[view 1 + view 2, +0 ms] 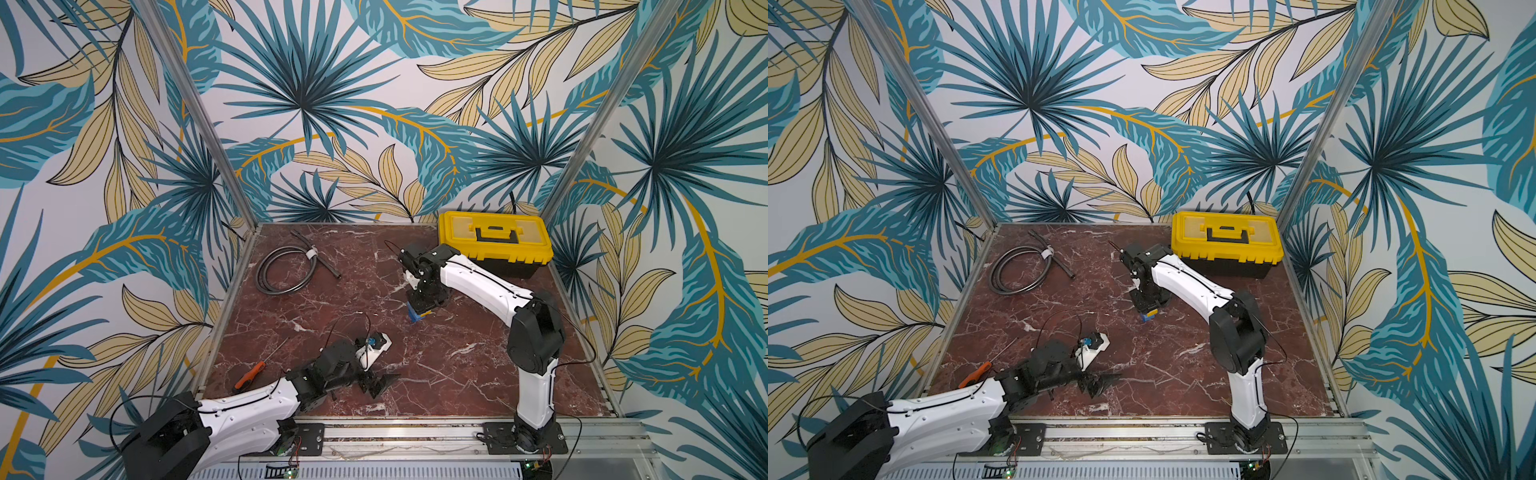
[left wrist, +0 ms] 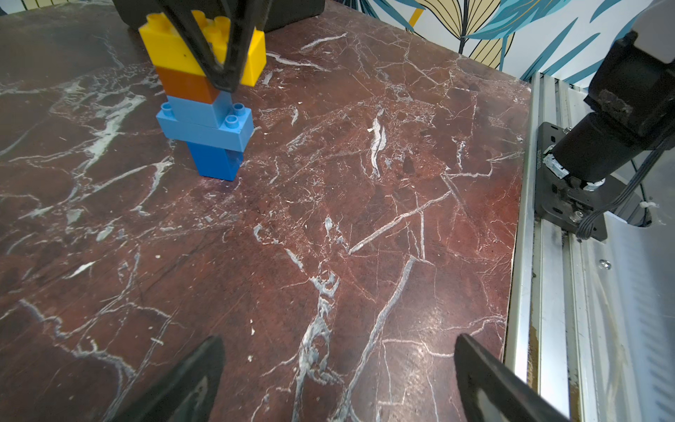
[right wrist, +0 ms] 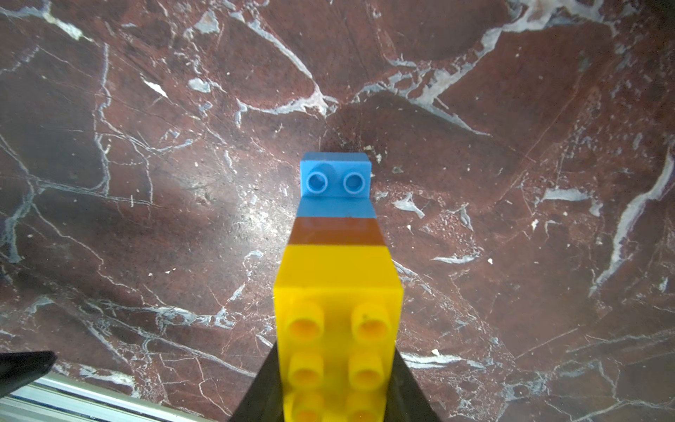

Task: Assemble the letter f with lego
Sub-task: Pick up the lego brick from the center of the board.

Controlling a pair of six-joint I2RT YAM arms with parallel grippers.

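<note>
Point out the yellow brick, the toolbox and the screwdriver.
yellow brick (image 3: 336, 270): right wrist view, on its smooth side face.
toolbox (image 1: 496, 249): in a top view, on the lid just in front of the handle.
screwdriver (image 1: 250, 374): in a top view, on the orange handle.

Five bricks are standing as one stack (image 2: 204, 109) on the counter (image 2: 365, 219): one yellow brick (image 2: 164, 47), one orange brick (image 2: 186, 86) and three blue bricks (image 2: 204, 135). One toolbox (image 1: 494, 241), one hose (image 1: 286, 266) and one screwdriver (image 1: 249, 376) are lying elsewhere on it, and two arms, a left arm (image 1: 249, 405) and a right arm (image 1: 478, 278), are reaching over it
</note>
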